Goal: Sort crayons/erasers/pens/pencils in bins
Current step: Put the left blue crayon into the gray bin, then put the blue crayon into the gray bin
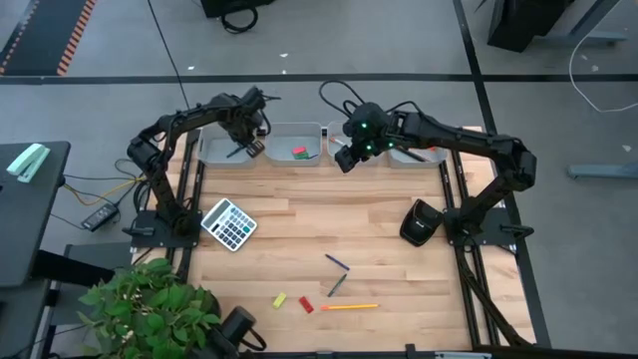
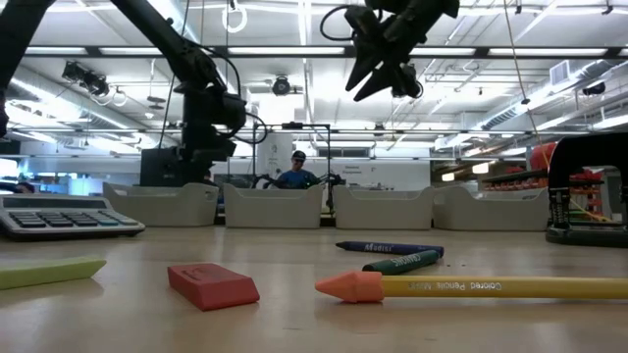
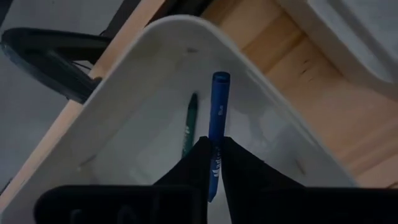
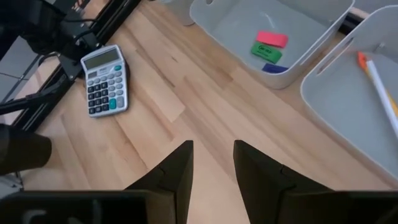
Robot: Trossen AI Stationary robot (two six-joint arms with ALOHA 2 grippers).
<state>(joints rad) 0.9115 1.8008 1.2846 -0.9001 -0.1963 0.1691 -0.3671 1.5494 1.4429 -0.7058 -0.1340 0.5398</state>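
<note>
My left gripper (image 1: 251,144) hangs over the leftmost bin (image 1: 219,152) at the table's far edge, shut on a blue crayon (image 3: 219,106). A green crayon (image 3: 189,124) lies on that bin's floor. My right gripper (image 1: 349,156) stands open, high over the table's far middle, with nothing between its fingers (image 4: 212,155). The second bin (image 4: 292,68) holds pink, green and dark erasers (image 4: 270,45). Another bin (image 4: 336,112) holds a pencil (image 4: 380,84). On the near table lie a blue crayon (image 1: 337,261), a green crayon (image 1: 337,285), a yellow eraser (image 1: 280,299), a red eraser (image 1: 306,305) and a pencil (image 1: 349,307). My left gripper pinches the blue crayon's wrapped shaft (image 3: 215,155) between its two fingers, toward one end. The fingers point steeply down from above and stand across the crayon, whose ends stick out on both sides of the fingertips inside the bin. Whether either end touches the bin, I cannot tell.
A grey calculator (image 1: 229,223) lies at the table's left. A black stand (image 1: 419,223) sits at the right, near my right arm's base. A potted plant (image 1: 150,309) overhangs the near left corner. In the low view a person (image 2: 294,175) shows behind the bins.
</note>
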